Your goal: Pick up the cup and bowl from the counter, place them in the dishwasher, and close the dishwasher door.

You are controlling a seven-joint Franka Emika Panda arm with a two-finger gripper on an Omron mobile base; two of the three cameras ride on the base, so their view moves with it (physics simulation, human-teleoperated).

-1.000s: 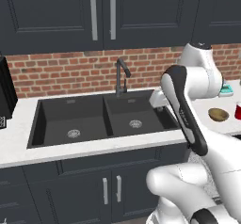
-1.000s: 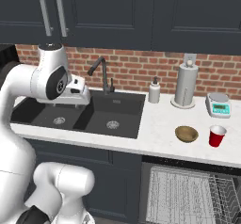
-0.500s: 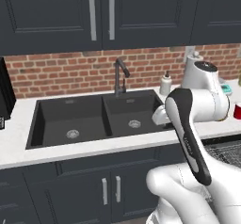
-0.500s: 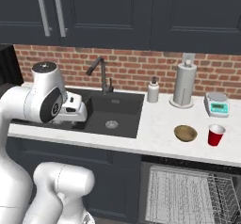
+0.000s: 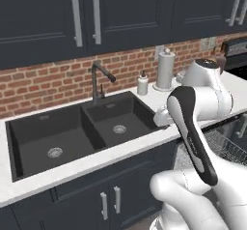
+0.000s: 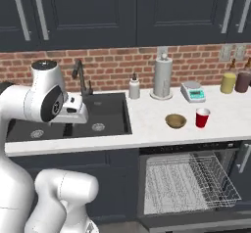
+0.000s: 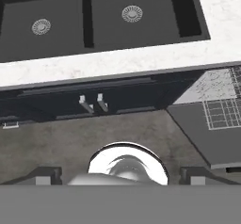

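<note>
Dark navy cabinets and a red brick backsplash frame the long white stone-like bench, which carries a black double sink on the left and the task's things further right. On that bench the small shallow tan wood-brown bowl sits just beside the small red tapered cup, the cup to its right; both lie near the front edge, directly above the dark under-counter dishwasher. Its grey wire rack is pulled out, and its flat dark door is down.

The step in hand looks like the approach to the first pick, with nothing yet loaded. The white arm is folded over the floor in front of the sink, well to the left of bowl and cup, so the reach must swing right along the bench. I would take the cup first, coming from above or from its free right side so the bowl is not nudged, and close on the wall below the rim, where the taper helps it seat. The bowl's shallow wall will likely want a pinch across the rim. The rack is straight below, so the carry is short; the door closes last.

The hand points down past the bench edge toward the floor; its fingertips stand spread wide apart, holding and touching nothing.
</note>
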